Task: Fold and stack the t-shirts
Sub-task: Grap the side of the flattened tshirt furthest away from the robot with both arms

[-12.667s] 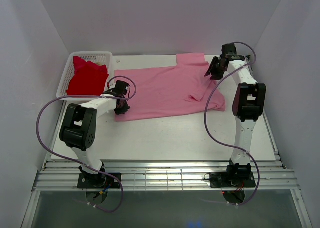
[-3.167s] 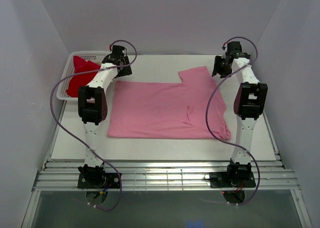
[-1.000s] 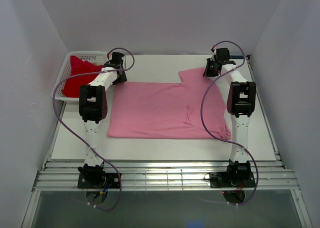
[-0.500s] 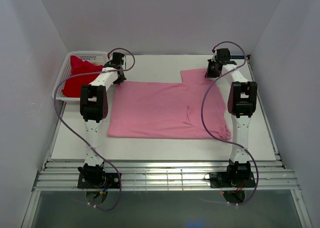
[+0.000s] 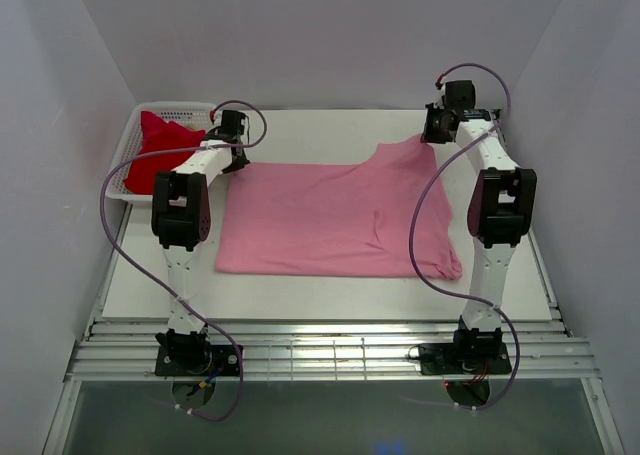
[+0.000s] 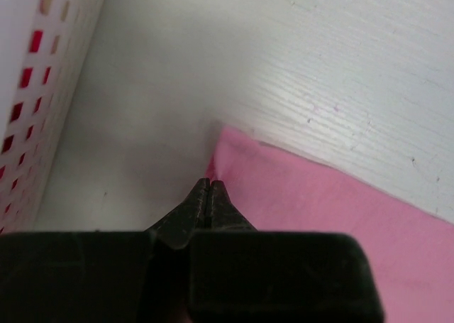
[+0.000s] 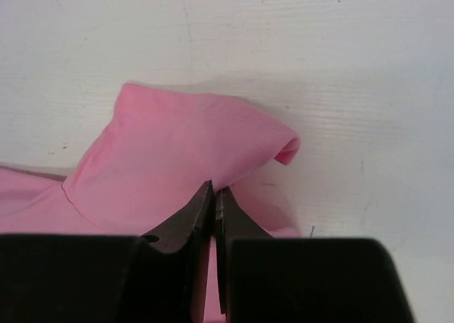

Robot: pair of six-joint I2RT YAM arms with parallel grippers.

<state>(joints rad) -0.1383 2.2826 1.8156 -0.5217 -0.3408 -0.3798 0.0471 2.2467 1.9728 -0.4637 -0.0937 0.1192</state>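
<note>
Subject item: the pink t-shirt (image 5: pixel 320 215) lies spread flat on the white table (image 5: pixel 300 125), occupying the centre of the surface. Its near hem runs roughly parallel to the near edge. A short crease shows right of centre. The body is flat except at the far right, where the sleeve (image 7: pixel 170 145) is drawn up off the table into a peak, its loose edge curled over to the right.

Right gripper (image 7: pixel 213 189): fingers closed to a narrow slit, with pink sleeve fabric pinched between the tips. In the overhead view it stands at the far right corner of the garment, above the peak.

Left gripper (image 6: pixel 210 184): fingers pressed together at the far left corner of the pink t-shirt, with the corner fabric caught at the tips. The cloth beside it lies flat on the table.

Second item: the red t-shirt (image 5: pixel 160 155) sits bunched in the white mesh basket (image 5: pixel 185 106) at the far left of the table, well apart from the pink one. Red shows through the basket's side openings in the left wrist view. The basket wall stands just left of the left gripper.
</note>
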